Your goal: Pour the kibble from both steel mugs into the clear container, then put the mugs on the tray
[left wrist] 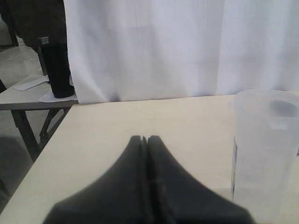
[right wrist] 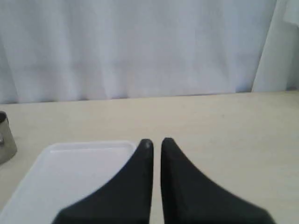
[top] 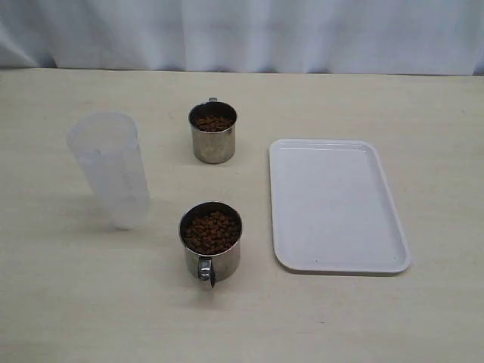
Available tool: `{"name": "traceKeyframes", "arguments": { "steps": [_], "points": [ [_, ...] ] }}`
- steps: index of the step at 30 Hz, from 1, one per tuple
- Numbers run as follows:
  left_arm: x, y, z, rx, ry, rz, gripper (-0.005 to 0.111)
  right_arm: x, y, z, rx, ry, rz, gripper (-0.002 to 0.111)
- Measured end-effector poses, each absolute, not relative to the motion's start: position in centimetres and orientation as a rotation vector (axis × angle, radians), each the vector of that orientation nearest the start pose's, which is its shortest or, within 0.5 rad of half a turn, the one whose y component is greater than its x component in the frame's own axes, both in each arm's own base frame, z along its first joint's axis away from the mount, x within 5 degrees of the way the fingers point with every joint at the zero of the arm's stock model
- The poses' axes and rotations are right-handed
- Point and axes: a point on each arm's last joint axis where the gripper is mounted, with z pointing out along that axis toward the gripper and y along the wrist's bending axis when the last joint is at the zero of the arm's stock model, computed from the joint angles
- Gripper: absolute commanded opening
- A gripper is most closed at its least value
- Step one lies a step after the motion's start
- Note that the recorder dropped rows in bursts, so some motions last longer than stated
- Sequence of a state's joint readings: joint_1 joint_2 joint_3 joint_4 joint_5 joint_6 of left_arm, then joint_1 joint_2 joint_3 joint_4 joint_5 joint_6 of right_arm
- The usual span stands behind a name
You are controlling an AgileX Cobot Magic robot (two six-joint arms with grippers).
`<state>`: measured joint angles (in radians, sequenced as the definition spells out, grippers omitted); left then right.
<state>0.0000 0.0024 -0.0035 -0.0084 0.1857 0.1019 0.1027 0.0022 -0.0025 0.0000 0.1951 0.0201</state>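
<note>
Two steel mugs stand on the table, both holding brown kibble. The far mug is at the middle back, and the wider near mug is in front with its handle toward the front edge. Left of them stands the empty clear container, which also shows as the clear container beside my left gripper. That gripper is shut and empty. The white tray lies empty on the right. My right gripper is shut and empty, held level well above the table. Neither gripper shows in the exterior view.
A white curtain hangs along the table's back edge. In the left wrist view the table's side edge drops away beside a second table carrying a black cylinder. One mug's edge shows in the right wrist view.
</note>
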Motion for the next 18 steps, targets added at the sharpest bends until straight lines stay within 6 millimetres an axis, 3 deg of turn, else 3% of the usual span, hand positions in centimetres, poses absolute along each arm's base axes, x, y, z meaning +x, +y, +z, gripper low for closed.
{"name": "traceKeyframes", "arguments": {
  "steps": [9,12,18],
  "points": [
    [5.6,0.0,19.7,0.079,1.667,0.070,0.000,5.4,0.5,22.7,-0.047,1.337,0.111,0.005],
    [5.6,0.0,19.7,0.079,1.667,0.070,0.000,5.3,0.5,23.1,-0.038,1.293,0.120,0.005],
    [5.6,0.0,19.7,0.079,1.667,0.070,0.000,5.3,0.5,22.9,0.104,1.311,0.307,0.005]
  ]
}}
